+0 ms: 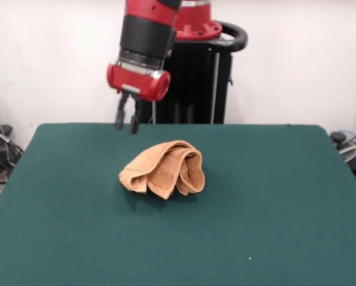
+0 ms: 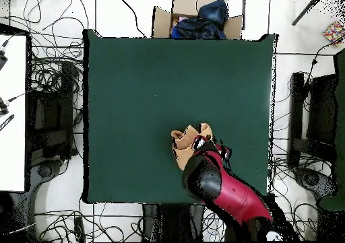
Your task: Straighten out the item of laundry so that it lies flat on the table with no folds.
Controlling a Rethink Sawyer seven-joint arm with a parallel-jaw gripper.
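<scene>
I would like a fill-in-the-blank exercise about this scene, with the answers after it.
1. The towel lies in a crumpled ____ on the table, not flat.
2. The table's cover is dark ____.
3. In the front view the gripper hangs ____ the table and does not touch the towel.
4. In the overhead view the cardboard box stands ____ the table, on the floor.

Missing words: heap; green; above; beside

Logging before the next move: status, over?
Gripper nearly closed, empty, hanging above the table, over the towel's edge. Towel bunched in folds, not flat. Nothing in the way.
</scene>
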